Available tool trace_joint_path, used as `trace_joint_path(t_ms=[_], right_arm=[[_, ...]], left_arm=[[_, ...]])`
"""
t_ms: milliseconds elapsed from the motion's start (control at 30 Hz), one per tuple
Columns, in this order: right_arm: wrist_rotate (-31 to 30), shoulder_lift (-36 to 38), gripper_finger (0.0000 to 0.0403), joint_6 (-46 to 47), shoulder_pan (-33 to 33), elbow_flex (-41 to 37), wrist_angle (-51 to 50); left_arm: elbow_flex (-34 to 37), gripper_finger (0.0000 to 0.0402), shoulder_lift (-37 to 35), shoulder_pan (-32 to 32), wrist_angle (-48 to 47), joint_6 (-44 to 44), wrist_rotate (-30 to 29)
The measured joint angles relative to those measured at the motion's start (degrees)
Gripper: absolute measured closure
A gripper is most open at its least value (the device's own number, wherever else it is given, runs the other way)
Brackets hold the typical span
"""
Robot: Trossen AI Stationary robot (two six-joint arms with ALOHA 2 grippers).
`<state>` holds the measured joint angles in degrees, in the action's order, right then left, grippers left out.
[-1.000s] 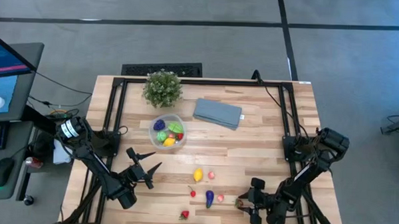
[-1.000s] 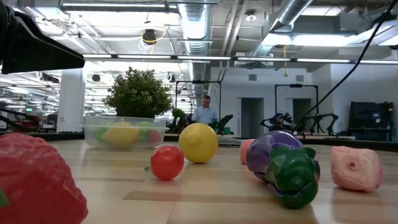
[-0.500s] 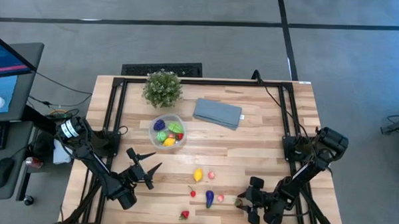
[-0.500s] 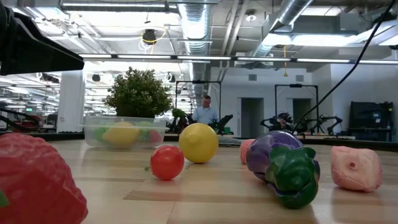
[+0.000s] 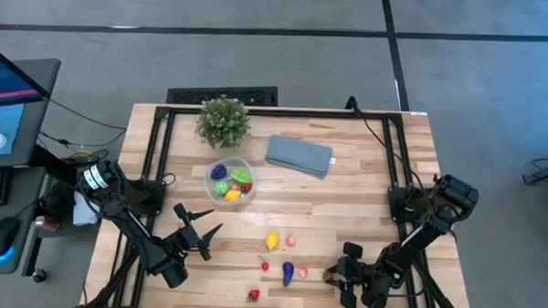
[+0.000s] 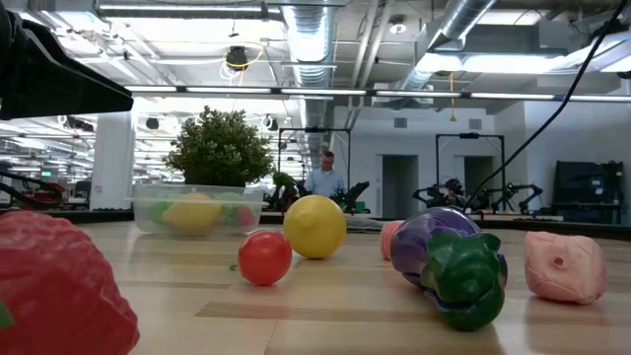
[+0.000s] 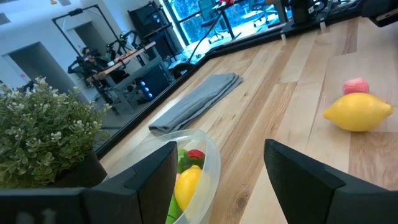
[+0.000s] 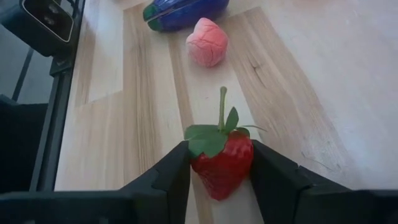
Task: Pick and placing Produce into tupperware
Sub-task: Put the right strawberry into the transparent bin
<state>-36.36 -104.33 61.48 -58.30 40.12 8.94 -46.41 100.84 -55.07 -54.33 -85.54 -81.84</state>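
The clear round tupperware (image 5: 230, 180) stands on the table in front of the potted plant and holds several toy pieces. Loose produce lies near the near edge: a yellow lemon (image 5: 272, 240), a small red ball (image 5: 265, 265), a purple eggplant (image 5: 288, 272), two pink pieces (image 5: 302, 273) and a red strawberry (image 5: 253, 296). My left gripper (image 5: 199, 217) is open above the table, left of the lemon, and points toward the tupperware (image 7: 198, 163). My right gripper (image 5: 330, 278) is low at the near right, shut on a second strawberry (image 8: 221, 160). My right gripper pinches the strawberry's red body (image 8: 239, 163) between its two fingers, one on each side. The green leaves and stem (image 8: 221, 111) point away from the wrist. The fingers come in low from the table's right. Whether the strawberry still rests on the wood does not show.
A leafy potted plant (image 5: 224, 120) stands at the far left and a folded grey-blue cloth (image 5: 299, 155) lies right of it. Dark frame rails run along both sides of the table. Bare wood lies between the tupperware and the loose produce.
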Motion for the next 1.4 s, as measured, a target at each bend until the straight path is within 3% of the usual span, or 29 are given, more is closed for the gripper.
trace_joint_path(t_ms=[367, 700, 1033, 1400], right_arm=[[0.3, 0.0, 0.0209, 0.0, 0.0, 0.0, 0.2], [0.2, 0.0, 0.0234, 0.0, 0.0, 0.0, 0.1], [0.3, 0.0, 0.0205, 0.0, 0.0, 0.0, 0.5], [0.3, 0.0, 0.0234, 0.0, 0.0, 0.0, 0.5]], left_arm=[[0.0, 0.0171, 0.0, 0.0, 0.0, 0.0, 0.0], [0.0, 0.0171, 0.0, 0.0, 0.0, 0.0, 0.0], [0.0, 0.0171, 0.0, 0.0, 0.1, 0.0, 0.0], [0.0, 0.0171, 0.0, 0.0, 0.2, 0.0, 0.0]])
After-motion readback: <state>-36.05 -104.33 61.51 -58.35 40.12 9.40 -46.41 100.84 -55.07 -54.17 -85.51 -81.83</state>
